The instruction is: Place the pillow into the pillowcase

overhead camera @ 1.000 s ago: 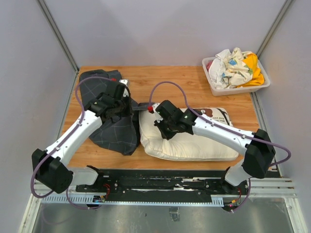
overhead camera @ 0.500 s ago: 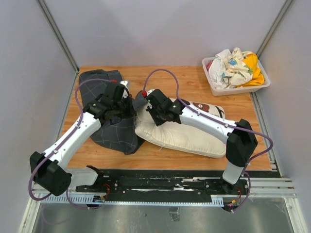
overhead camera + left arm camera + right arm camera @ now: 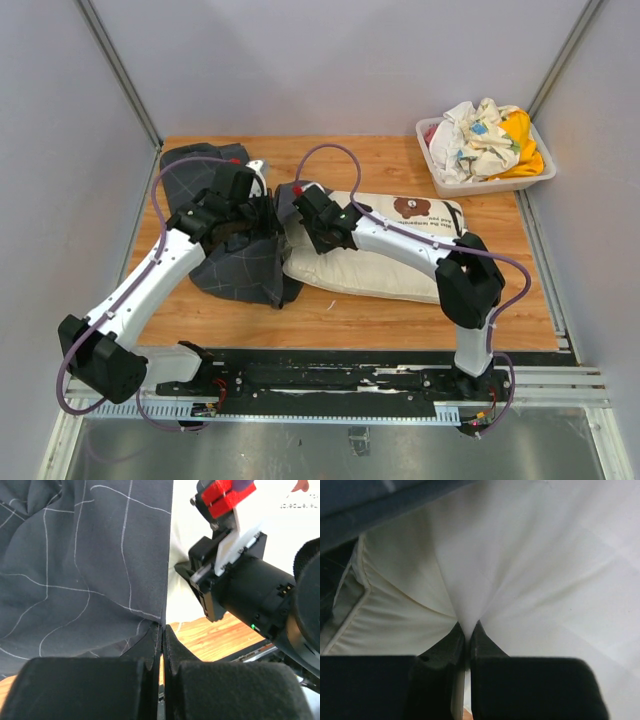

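The left tool (image 3: pixel 161 630) is clenched on a hem of the dark charcoal-grey, grid-checked fabric pillowcase (image 3: pixel 75 570), and the edge runs straight up from between its closed fingers. Held like this, the cloth is lifted off the layer below, which I judge is meant to hold the mouth of the case parted. The right tool (image 3: pixel 467 627) is clenched too, pinching a fold of the cream-white, soft, channel-stitched rectangular pillow (image 3: pixel 530 555) near its piped end, so the fabric gathers into a ridge at the fingertips. That grip gives it a handle for steering the leading end. From above, the two tools sit close together, with the pillow's left end touching the raised edge of the pillowcase, perhaps just under it; how far it has entered I cannot tell. Most of the pillow lies outside, stretched rightward across the wooden bench (image 3: pixel 380 160), its brown bear print showing at the far end. The pillowcase is bunched at the bench's left side. A white plastic bin (image 3: pixel 480 186) of crumpled cloths stands well apart at the far right corner.
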Robot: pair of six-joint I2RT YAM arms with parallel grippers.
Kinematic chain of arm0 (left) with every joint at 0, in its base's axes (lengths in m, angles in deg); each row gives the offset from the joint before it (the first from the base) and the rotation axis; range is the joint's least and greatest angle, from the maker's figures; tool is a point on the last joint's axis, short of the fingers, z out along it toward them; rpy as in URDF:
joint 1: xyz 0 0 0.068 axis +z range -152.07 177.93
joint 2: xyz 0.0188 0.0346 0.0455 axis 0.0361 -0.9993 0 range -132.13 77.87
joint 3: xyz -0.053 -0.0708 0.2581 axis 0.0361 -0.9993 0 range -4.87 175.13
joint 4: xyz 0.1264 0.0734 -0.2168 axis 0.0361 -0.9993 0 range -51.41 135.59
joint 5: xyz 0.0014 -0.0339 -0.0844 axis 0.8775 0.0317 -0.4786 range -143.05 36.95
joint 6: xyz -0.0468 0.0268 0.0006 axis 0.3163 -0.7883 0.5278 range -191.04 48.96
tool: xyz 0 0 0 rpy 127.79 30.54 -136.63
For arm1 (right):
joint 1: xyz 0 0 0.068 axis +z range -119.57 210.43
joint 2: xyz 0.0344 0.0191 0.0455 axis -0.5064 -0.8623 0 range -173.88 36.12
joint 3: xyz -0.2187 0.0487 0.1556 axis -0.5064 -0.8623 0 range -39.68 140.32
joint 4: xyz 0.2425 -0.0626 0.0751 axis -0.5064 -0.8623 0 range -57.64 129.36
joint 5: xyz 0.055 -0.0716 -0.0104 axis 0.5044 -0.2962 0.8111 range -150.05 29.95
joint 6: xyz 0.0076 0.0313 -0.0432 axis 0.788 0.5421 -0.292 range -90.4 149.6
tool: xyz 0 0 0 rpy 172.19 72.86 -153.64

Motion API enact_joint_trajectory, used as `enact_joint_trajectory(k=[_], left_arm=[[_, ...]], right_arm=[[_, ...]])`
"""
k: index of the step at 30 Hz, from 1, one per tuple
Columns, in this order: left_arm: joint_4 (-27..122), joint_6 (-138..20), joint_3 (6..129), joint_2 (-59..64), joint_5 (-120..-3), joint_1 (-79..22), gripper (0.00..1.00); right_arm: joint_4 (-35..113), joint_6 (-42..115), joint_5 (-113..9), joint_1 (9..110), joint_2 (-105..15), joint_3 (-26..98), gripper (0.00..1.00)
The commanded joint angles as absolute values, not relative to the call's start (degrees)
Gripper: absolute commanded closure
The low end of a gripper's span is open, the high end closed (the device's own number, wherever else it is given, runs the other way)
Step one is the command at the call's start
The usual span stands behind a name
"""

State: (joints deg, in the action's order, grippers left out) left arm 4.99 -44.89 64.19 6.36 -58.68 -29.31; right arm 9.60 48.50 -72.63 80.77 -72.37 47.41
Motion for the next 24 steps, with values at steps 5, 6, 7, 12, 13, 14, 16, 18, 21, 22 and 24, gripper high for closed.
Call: enact_joint_trajectory(k=[5, 6, 7, 12, 13, 14, 16, 18, 21, 22, 24], left_arm=[[5.1, -42.2, 66.3, 6.9, -64.6, -29.8, 1.00], [5.7, -41.6, 65.8, 6.7, -65.1, -29.9, 1.00], [6.3, -41.3, 65.5, 6.5, -65.3, -29.8, 1.00], [8.9, -40.4, 65.1, 4.7, -63.8, -29.8, 1.00], [9.2, -40.4, 65.2, 4.1, -63.7, -29.8, 1.00], [9.6, -40.4, 65.2, 3.5, -63.6, -29.8, 1.00], [10.4, -40.5, 64.9, 2.5, -63.0, -29.8, 1.00], [11.3, -40.5, 64.5, 1.7, -62.4, -29.8, 1.00], [12.1, -40.6, 63.5, 0.9, -61.8, -29.8, 1.00], [12.3, -40.7, 63.3, 0.8, -61.5, -29.8, 1.00], [12.6, -40.9, 62.8, 0.6, -61.0, -29.8, 1.00]], right_arm=[[13.3, 53.9, -76.9, 77.8, -75.3, 53.1, 0.99], [13.3, 54.7, -75.8, 77.8, -75.5, 53.8, 0.99], [13.3, 55.4, -74.6, 77.8, -75.8, 54.5, 0.99], [14.3, 58.7, -65.9, 77.9, -76.2, 55.6, 0.99], [15.3, 59.0, -63.8, 77.8, -76.0, 55.2, 0.99], [16.2, 59.3, -61.9, 77.8, -75.7, 54.5, 0.99], [17.0, 60.3, -60.3, 77.7, -74.7, 53.1, 0.99], [18.0, 60.7, -58.6, 77.2, -73.2, 50.9, 0.96], [17.9, 61.5, -58.5, 76.7, -69.3, 46.6, 0.59], [17.4, 61.5, -59.5, 76.7, -67.4, 44.9, 0.51], [15.4, 61.5, -62.9, 76.7, -63.5, 42.0, 0.42]])
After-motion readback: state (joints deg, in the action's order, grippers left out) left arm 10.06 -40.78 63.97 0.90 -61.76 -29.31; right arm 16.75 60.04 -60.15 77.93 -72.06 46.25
